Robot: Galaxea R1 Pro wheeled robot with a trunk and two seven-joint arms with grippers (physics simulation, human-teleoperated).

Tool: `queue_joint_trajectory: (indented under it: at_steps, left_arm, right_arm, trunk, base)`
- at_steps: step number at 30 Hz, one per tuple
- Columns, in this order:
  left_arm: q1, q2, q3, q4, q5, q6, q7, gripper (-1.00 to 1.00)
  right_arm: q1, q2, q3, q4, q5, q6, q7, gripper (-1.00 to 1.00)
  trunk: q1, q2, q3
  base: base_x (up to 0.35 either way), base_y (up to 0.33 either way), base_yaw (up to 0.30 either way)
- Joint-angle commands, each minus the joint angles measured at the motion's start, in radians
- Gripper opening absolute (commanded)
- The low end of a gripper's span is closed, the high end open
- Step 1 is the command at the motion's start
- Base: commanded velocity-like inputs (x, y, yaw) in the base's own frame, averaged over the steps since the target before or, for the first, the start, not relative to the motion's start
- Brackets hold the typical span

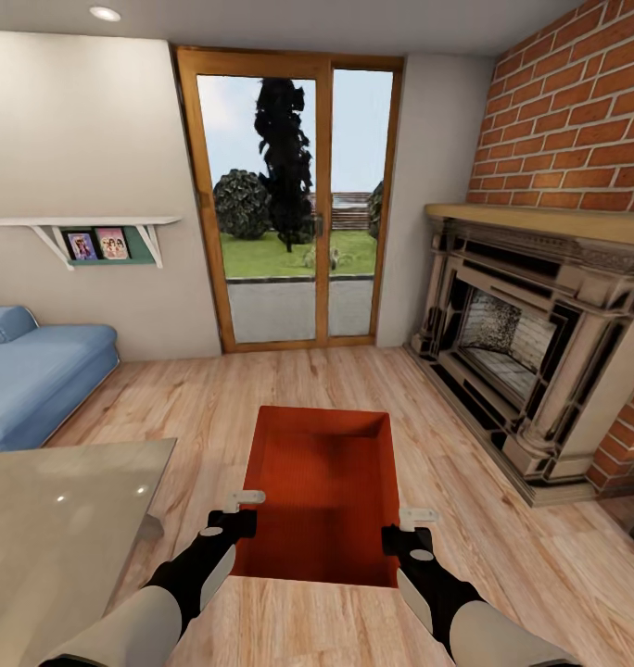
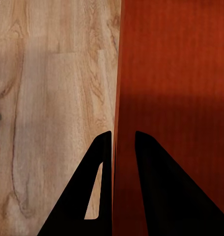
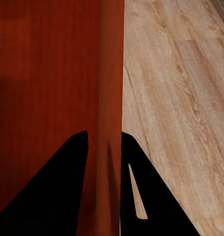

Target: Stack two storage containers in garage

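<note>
An orange-red bin (image 1: pixel 322 491) sits between the two grippers over the light wood floor (image 1: pixel 484 519) of the living room, before the glass doors (image 1: pixel 289 199) and beside the brick fireplace (image 1: pixel 530 361). The left gripper (image 2: pixel 123 140) has its jaws clamped on the bin's left wall, one finger inside and one outside. The right gripper (image 3: pixel 103 136) grips the right wall the same way.

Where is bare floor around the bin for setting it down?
Bare planks lie between the bin and the glass doors, and between bin and fireplace. It is tighter on its other side, by the glass table and sofa.
</note>
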Motion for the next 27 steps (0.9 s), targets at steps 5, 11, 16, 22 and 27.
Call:
queue_joint_trajectory:
  at_steps: [5, 11, 16, 22, 27]
  left_arm:
    - [-0.001, -0.001, 0.002, -0.005, -0.005, -0.006, 0.014, -1.0]
    - [-0.001, -0.001, 0.002, -0.005, -0.005, -0.006, 0.014, -1.0]
    - [-0.001, -0.001, 0.002, -0.005, -0.005, -0.006, 0.015, -1.0]
    - [-0.001, -0.001, 0.002, -0.005, -0.005, -0.006, 0.015, -1.0]
    - [-0.001, -0.001, 0.002, -0.005, -0.005, -0.006, 0.015, -1.0]
  right_arm:
    - [-0.001, 0.002, -0.001, 0.004, -0.022, -0.004, -0.004, -1.0]
    - [0.0, 0.002, -0.001, 0.004, -0.022, -0.003, -0.004, -1.0]
    - [0.0, 0.002, -0.001, 0.004, -0.022, -0.003, -0.003, -1.0]
    - [0.0, 0.002, -0.003, 0.004, -0.022, -0.001, -0.003, -1.0]
    - [0.0, 0.002, -0.003, 0.004, -0.022, -0.001, -0.004, -1.0]
  trunk:
    - [0.0, -0.001, -0.001]
    - [0.0, -0.001, -0.001]
    - [0.0, -0.001, -0.001]
    - [0.0, -0.001, 0.008]
    - [0.0, -0.001, 0.016]
  base:
    - [0.0, 0.0, 0.0]
    - [0.0, 0.0, 0.0]
    - [0.0, 0.0, 0.0]
    - [0.0, 0.0, 0.0]
    - [0.0, 0.0, 0.0]
